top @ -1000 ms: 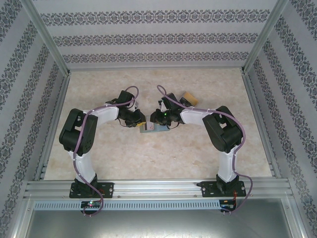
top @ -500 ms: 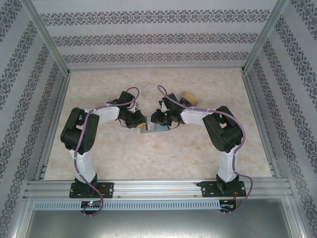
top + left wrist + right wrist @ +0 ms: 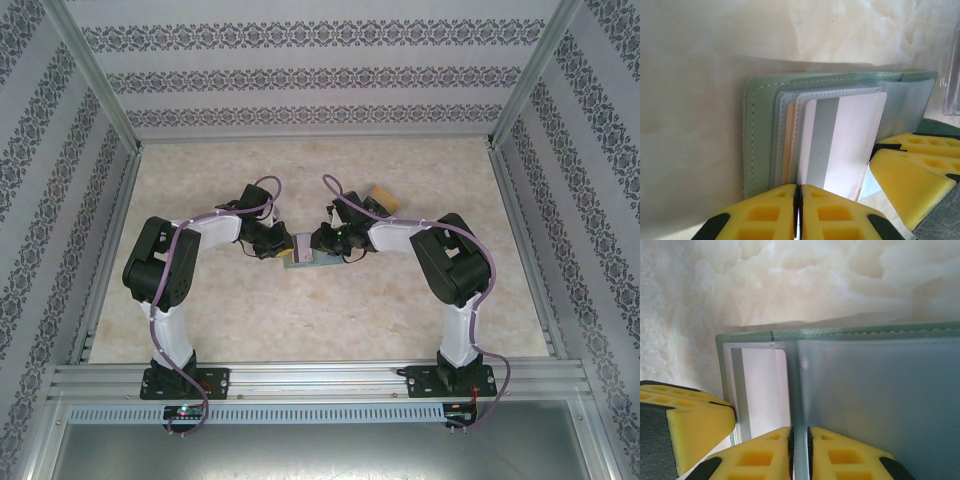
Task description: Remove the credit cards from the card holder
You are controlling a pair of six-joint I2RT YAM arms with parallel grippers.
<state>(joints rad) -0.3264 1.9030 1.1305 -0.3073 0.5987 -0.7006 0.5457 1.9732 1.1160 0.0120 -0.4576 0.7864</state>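
The sage-green card holder (image 3: pixel 303 259) lies open on the table between both arms. In the left wrist view its slots (image 3: pixel 760 135) hold several cards. A pinkish credit card (image 3: pixel 850 140) with a grey stripe sticks out of them. My left gripper (image 3: pixel 798 200) is shut on that card's near edge. My right gripper (image 3: pixel 799 445) is part open around the holder's grey inner flap (image 3: pixel 880 390), beside the same card (image 3: pixel 765 390). From above, the left gripper (image 3: pixel 287 246) and right gripper (image 3: pixel 312 243) nearly touch over the holder.
A tan-orange card (image 3: pixel 384 195) lies on the marble table behind the right arm's wrist. Patterned walls and a metal frame enclose the table (image 3: pixel 300 330) on three sides. Open tabletop lies in front of the holder and to the far left.
The left jaws have closed further on the card. The right wrist has shifted slightly to the right, and a pale strip of card now shows between the two grippers.
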